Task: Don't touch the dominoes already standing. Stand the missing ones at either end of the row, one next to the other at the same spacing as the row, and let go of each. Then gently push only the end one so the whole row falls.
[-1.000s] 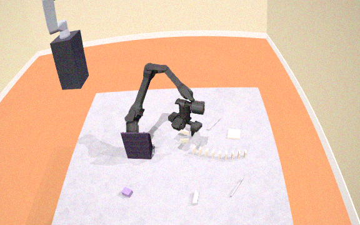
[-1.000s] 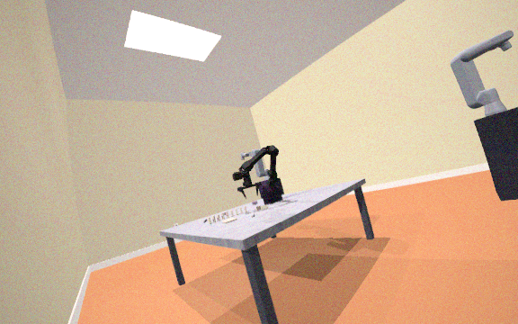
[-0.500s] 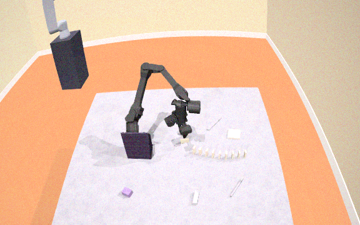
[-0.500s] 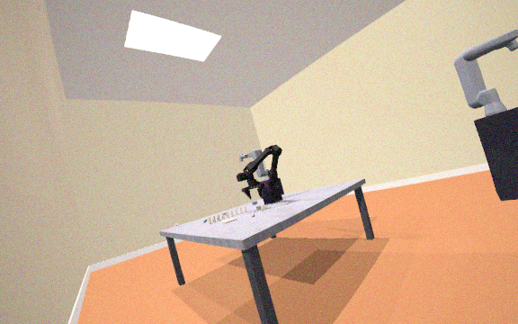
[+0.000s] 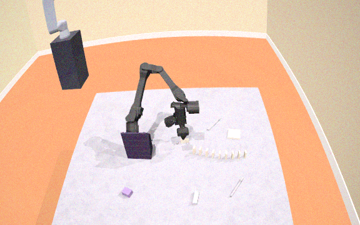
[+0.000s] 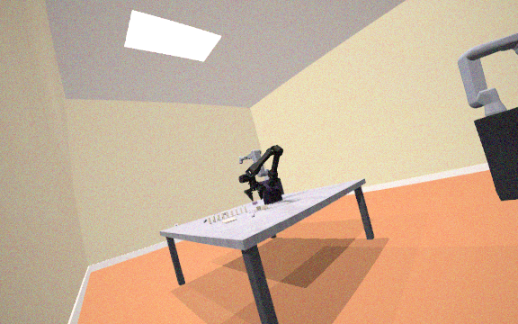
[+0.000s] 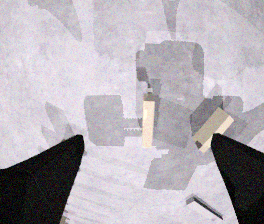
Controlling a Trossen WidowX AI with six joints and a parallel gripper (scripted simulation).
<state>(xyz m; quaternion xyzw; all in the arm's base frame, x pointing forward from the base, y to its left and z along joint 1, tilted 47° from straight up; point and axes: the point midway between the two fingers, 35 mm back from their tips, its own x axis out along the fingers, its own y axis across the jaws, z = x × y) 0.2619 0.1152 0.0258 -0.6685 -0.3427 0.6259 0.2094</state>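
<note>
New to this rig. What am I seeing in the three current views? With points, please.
A dark jointed arm [image 5: 140, 90] [image 6: 261, 164] rises from a table [image 5: 167, 178] [image 6: 304, 204]. The top view looks down from above, the exterior view from across the room, and the wrist view past the hand's fingers.

The hand [image 5: 183, 138] [image 7: 149, 141] is open and holds nothing. In the wrist view, one loose domino [image 7: 148, 124] lies between the fingers but below them; another [image 7: 213, 129] lies by the right-hand finger in that picture.

A row of standing dominoes [image 5: 219, 154] is nearby. Elsewhere lie a purple block [image 5: 127, 192], a white bar [image 5: 195, 197], a pale square [image 5: 234, 134] and two thin items.
</note>
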